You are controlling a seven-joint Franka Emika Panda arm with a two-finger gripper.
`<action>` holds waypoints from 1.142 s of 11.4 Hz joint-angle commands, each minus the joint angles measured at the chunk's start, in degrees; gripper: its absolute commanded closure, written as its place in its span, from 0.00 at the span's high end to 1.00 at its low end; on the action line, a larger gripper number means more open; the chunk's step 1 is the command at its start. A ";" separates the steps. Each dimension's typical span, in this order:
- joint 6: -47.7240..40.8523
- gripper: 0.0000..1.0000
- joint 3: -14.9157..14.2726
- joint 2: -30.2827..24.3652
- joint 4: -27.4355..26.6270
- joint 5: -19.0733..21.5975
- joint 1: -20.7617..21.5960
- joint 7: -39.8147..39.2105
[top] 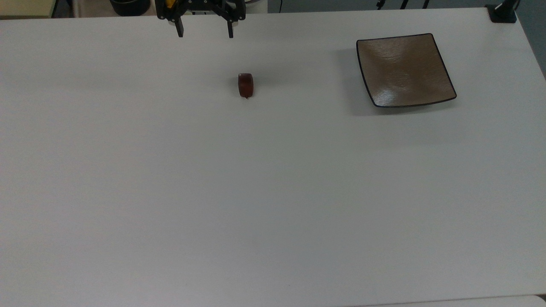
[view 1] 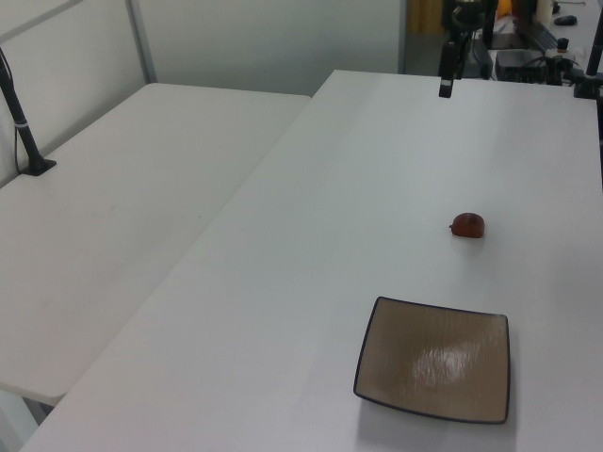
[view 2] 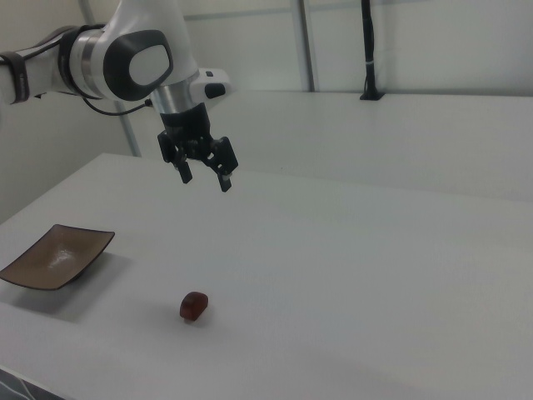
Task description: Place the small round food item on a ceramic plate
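1. Where the white table runs nearest the right view's camera, the small round food item lies on it at about seven o'clock from the middle of that view, a glossy dark reddish-brown lump resting on the bare surface with nothing touching it.
2. In the top view the same item sits a little toward eleven o'clock from the picture's centre, its tiny pointed tip turned to six o'clock.
3. The ceramic plate stands farther back in the right view, at nine o'clock from the food item and well apart from it; it is square, shallow and brown-taupe, with upturned corners and a thin dark rim.
4. In the top view the plate lies at three o'clock from the item, near the table's far right corner, and holds nothing.
5. In the left view the plate is nearest the camera, at five o'clock, and the item lies beyond it at about twelve o'clock from the plate.
6. Farthest in the right view, the gripper hangs above the table at twelve o'clock from the item, clear of it, its two black fingers spread apart and holding nothing.
7. In the top view the gripper sits at the upper edge, at eleven o'clock from the item.
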 commanded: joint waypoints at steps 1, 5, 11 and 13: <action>-1.88 1.00 -1.25 -2.24 -1.24 -0.71 0.49 1.15; -1.97 1.00 -1.25 -2.16 -1.24 -0.71 0.40 1.59; -1.10 1.00 -1.17 -2.24 -1.59 -0.71 0.58 3.26; 0.74 1.00 -1.08 -2.68 -3.77 -0.54 1.01 3.17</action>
